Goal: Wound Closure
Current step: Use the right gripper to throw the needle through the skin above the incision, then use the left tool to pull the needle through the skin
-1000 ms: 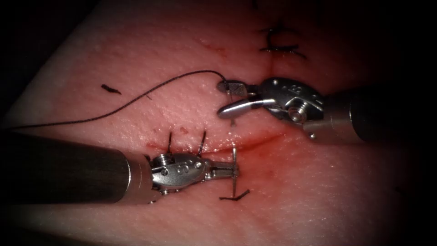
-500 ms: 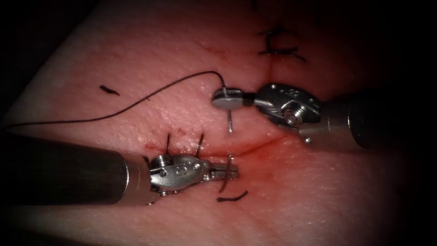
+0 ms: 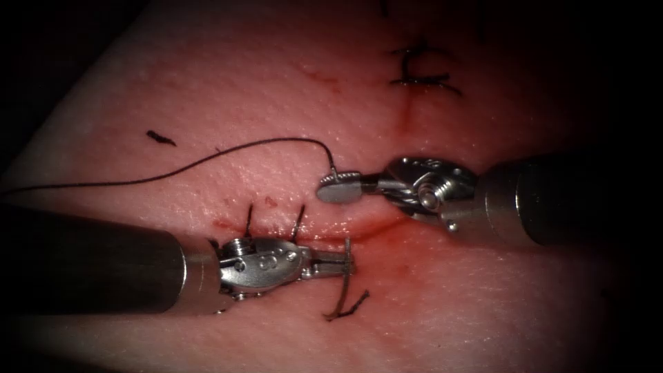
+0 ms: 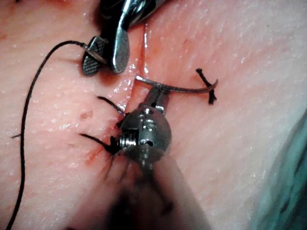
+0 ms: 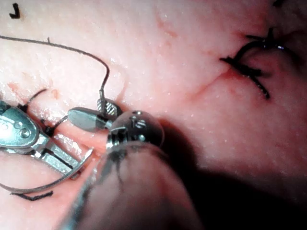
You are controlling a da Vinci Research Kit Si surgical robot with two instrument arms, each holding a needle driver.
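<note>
On the near side of the cut point(image 3: 387, 224), my left tool point(image 3: 345, 262) is shut on the curved needle point(image 3: 343, 287), gripping it just past where it leaves the tissue point(image 3: 483, 290). The needle's point lies by a loose thread piece point(image 3: 356, 304). On the far side of the cut, the needle's tail point(image 3: 332, 170) stands out of the tissue, and the black thread point(image 3: 207, 160) trails left from it. My right tool point(image 3: 335, 186) stands open around that tail. In the left wrist view the needle point(image 4: 187, 88) arcs out of the left tool point(image 4: 156, 93). The right tool point(image 4: 103, 60) has its jaws apart.
Two earlier stitches point(image 3: 298, 217) cross the cut above the left tool's wrist. A knotted stitch point(image 3: 418, 72) sits at the far end. A cut thread end point(image 3: 160, 138) lies at the far left. Red fluid pools along the cut. Both shafts lie low over the tissue.
The right tool shut on the needle's tail, carried it down toward the cut, and now stands open. The left tool kept its hold and more of the needle has come out on the near side.
</note>
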